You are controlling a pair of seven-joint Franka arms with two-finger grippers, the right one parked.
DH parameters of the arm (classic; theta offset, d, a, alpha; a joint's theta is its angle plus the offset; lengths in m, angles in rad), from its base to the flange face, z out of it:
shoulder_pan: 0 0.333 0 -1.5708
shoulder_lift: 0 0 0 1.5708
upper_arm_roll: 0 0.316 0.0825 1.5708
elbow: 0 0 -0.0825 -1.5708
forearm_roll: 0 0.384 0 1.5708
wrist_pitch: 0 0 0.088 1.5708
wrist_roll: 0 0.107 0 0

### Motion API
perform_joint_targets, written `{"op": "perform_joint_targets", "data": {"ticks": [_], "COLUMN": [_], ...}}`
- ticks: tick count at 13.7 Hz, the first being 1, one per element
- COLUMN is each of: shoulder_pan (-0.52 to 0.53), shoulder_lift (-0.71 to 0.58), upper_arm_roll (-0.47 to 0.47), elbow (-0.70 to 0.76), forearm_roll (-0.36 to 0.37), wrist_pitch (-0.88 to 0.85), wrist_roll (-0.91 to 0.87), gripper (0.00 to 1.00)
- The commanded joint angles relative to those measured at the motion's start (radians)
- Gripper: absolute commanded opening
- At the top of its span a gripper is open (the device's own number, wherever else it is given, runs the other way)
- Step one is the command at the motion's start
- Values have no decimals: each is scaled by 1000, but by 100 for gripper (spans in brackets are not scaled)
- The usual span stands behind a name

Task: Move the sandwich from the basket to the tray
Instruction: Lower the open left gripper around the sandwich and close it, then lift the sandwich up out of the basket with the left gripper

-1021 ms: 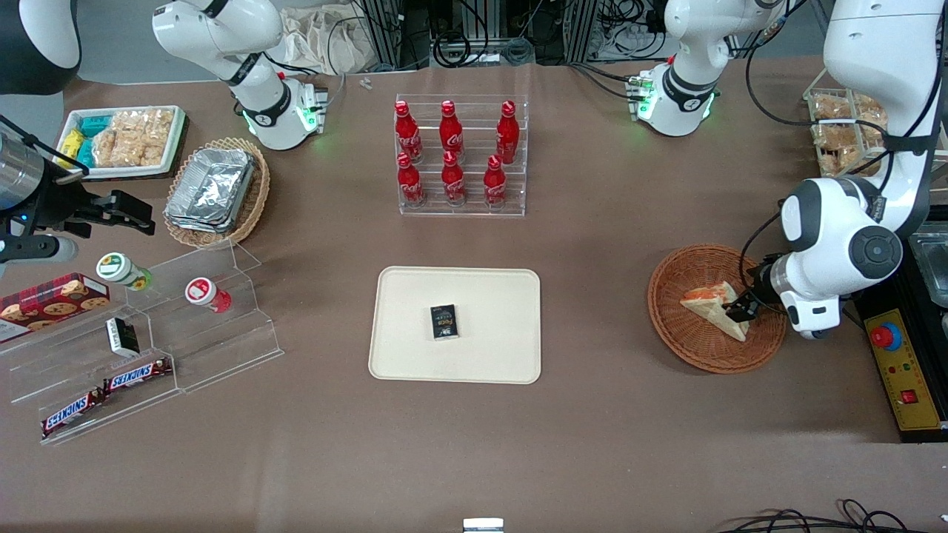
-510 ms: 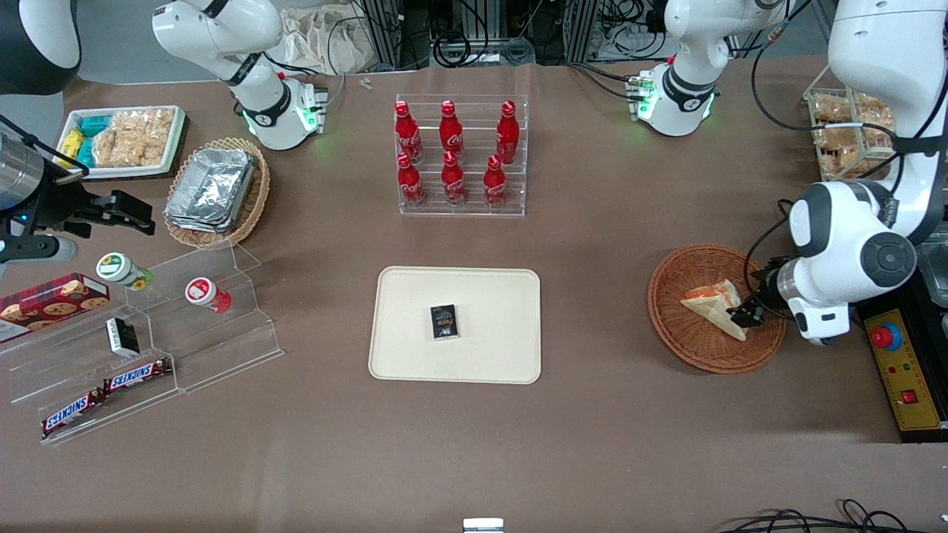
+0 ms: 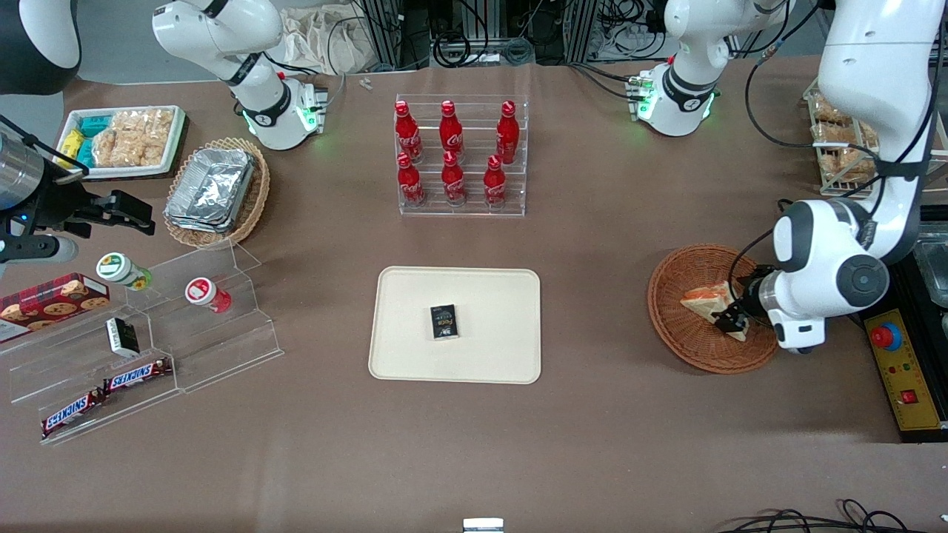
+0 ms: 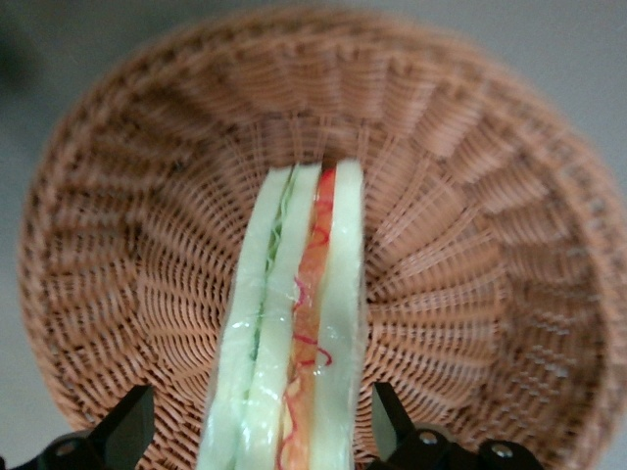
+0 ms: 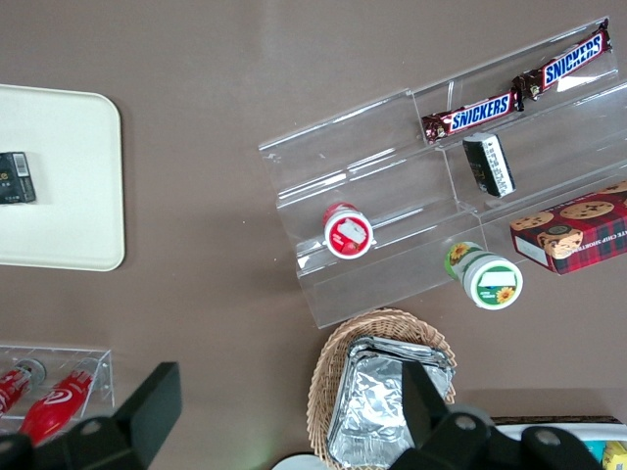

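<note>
The sandwich [image 3: 702,296], a pale bread wedge with orange-red filling, lies in the reddish-brown wicker basket [image 3: 666,285] toward the working arm's end of the table. My left gripper [image 3: 729,320] is down in the basket at the wedge's wide end. In the left wrist view the sandwich [image 4: 294,333] stands on edge between the two dark fingers [image 4: 125,431] of the gripper [image 4: 260,436]. The gripper is open: one finger is almost against the bread and the other stands apart from it. The cream tray [image 3: 489,355] lies mid-table.
A small black box [image 3: 444,322] lies on the tray. A clear rack of red bottles [image 3: 459,155] stands farther from the front camera than the tray. A yellow control box [image 3: 900,370] sits beside the basket. Clear stepped shelves with snacks [image 3: 148,348] stand toward the parked arm's end.
My left gripper has slid a little farther over the sandwich, toward the basket's middle. The sandwich has hardly moved.
</note>
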Motion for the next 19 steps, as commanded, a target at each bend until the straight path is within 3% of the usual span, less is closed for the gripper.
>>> {"op": "perform_joint_targets", "data": {"ticks": [1,2,3,4,8,12,16,19], "shoulder_pan": [-16,-16,-16,-16,-24,-35,-39,-155], "shoulder_lift": [4,6,4,3,-5,0,6,50], "upper_arm_roll": [2,2,2,2,0,-47,-186,-220], "elbow": [-20,-17,-13,-4,90,388,581,642], "forearm_roll": [20,20,20,20,20,23,54,54], "wrist_pitch": [22,22,22,21,-72,-408,-545,-541], "wrist_roll": [-23,-25,-40,-55,-52,-39,307,331], "gripper": [100,79,18,0,0,0,0,0]}}
